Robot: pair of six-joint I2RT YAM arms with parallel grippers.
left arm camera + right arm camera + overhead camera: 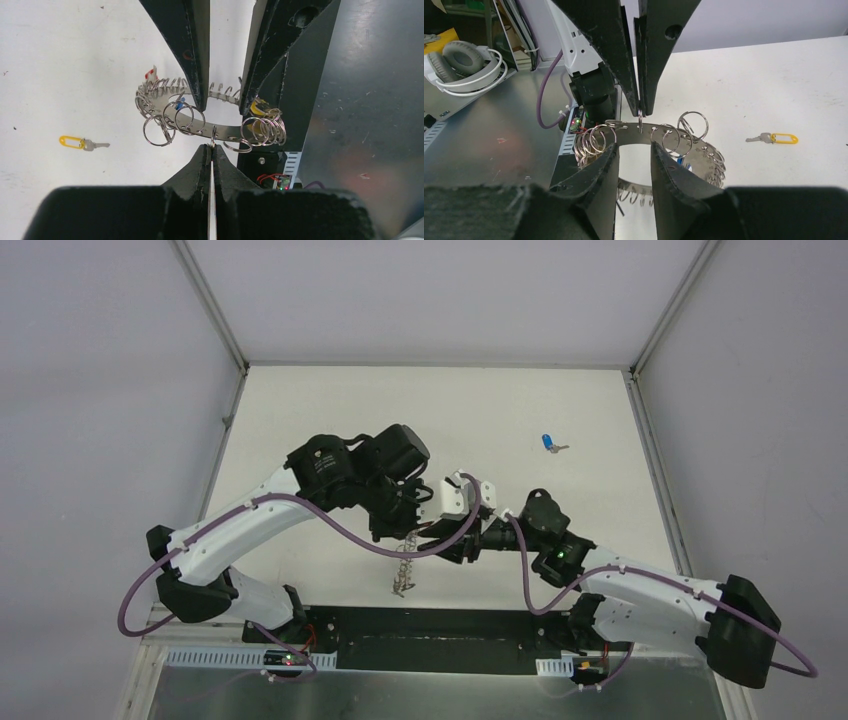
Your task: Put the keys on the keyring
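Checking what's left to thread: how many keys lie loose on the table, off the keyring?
2. A blue-headed key lies on the table, toward its far right; a yellow-headed key lies beside the keyring. Others may be hidden.

Bright even light, soft shadows, blurry near foregrounds.

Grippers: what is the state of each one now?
Left gripper: closed, pinching the keyring.
Right gripper: partly open, straddling the keyring band.
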